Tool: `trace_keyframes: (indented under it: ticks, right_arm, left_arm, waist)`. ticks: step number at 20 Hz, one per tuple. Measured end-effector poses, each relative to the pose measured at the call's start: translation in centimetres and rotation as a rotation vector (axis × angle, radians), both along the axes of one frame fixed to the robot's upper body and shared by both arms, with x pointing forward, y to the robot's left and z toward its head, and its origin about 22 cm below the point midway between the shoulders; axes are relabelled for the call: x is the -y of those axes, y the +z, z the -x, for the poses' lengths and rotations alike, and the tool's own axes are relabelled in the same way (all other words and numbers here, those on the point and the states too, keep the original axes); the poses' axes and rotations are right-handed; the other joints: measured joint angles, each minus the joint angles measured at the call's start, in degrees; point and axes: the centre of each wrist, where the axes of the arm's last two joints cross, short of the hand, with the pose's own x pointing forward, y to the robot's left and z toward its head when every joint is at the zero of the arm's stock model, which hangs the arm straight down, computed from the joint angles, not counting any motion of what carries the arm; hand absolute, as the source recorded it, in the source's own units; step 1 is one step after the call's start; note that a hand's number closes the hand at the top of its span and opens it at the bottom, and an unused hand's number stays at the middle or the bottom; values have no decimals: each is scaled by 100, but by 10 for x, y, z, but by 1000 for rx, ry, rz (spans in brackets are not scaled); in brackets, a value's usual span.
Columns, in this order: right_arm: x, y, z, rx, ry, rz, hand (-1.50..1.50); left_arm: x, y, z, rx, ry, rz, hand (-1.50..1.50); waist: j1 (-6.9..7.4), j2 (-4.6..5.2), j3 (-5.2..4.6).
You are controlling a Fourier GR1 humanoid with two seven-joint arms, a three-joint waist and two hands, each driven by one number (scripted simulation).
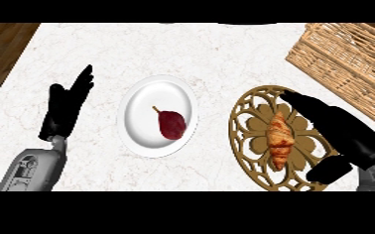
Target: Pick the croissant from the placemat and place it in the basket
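A golden-brown croissant [279, 140] lies in the middle of a round, ornate tan placemat [249, 110] at the right of the counter. My right hand [338, 127] hovers just right of the croissant, open, with fingers stretched along the mat's far side and the thumb low at the near side. It partly hides the mat's right edge. The wicker basket [336, 59] stands at the far right corner, cut off by the view's edge. At the left of the counter my left hand [66, 107] rests open, fingers pointing up.
A white plate [139, 104] with a dark red pear-shaped fruit [171, 123] sits between the two hands. The counter is white marble, with a wooden strip [15, 42] at the far left.
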Motion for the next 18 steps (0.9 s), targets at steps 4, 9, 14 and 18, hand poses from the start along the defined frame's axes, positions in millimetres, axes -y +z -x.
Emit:
trace_keyframes:
  ticks: [4,9,14,18]
  right_arm:
    - [-6,-14,0,-1,7,0,-150]
    - [-8,-27,-7,-6,9,-3,-150]
    - [-16,-38,-12,-18,4,11,-150]
    - [-14,-52,-16,-50,-1,20,-150]
  left_arm:
    - [3,-3,3,-4,2,0,0]
    - [0,0,-2,-4,6,4,0]
    - [6,1,7,-5,2,1,0]
    - [3,-4,5,-3,5,-5,0]
  waist:
    - [-2,-1,0]
    - [-3,0,-1]
    - [2,-2,-1]
    - [-1,-1,-2]
